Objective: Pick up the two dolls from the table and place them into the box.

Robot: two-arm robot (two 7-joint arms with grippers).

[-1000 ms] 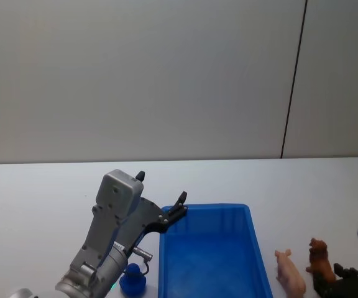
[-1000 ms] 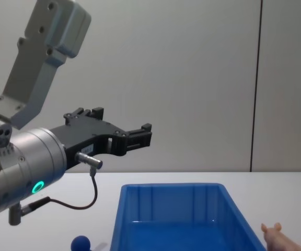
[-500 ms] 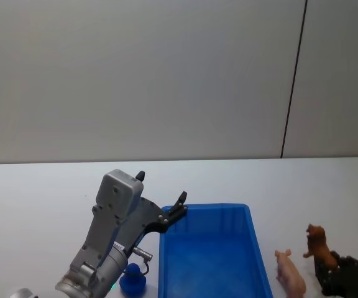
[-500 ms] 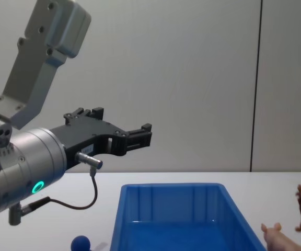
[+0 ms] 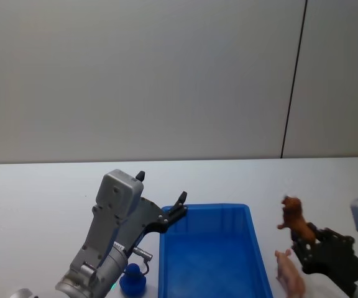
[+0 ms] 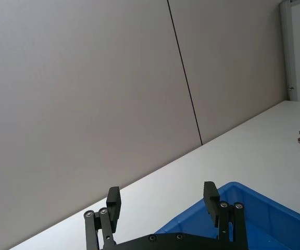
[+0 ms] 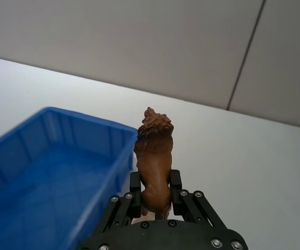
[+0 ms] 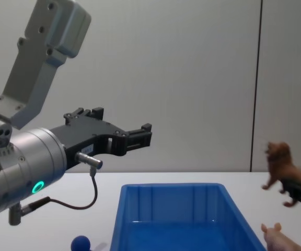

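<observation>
With its two black fingers pressed against the flanks of the small, brown, shaggy-maned plastic lion figurine (image 7: 154, 156), the right gripper (image 7: 153, 190) has the toy firmly pinched and held upright, head pointing away from the wrist. A second ago that lion figurine stood on the flat white tabletop (image 5: 42, 186) next to its companion. Now it hangs in the air, well clear of the surface, and it has drifted toward the bright blue rectangular plastic bin (image 5: 207, 208) with the thick rim. From where I stand it looks to sit just outside the bin's right wall, not yet over the opening. So I'd say the carry is underway and the drop comes next, once the arm swings a little further left. The smooth, pale pink pig figurine (image 5: 289, 273) has not moved: it lies on the tabletop just right of the bin, below the raised gripper, waiting its turn. Across the bin, the left gripper (image 6: 162, 203) hovers above the far left corner with its fingers spread wide and nothing between them, exactly where it was a second ago.
</observation>
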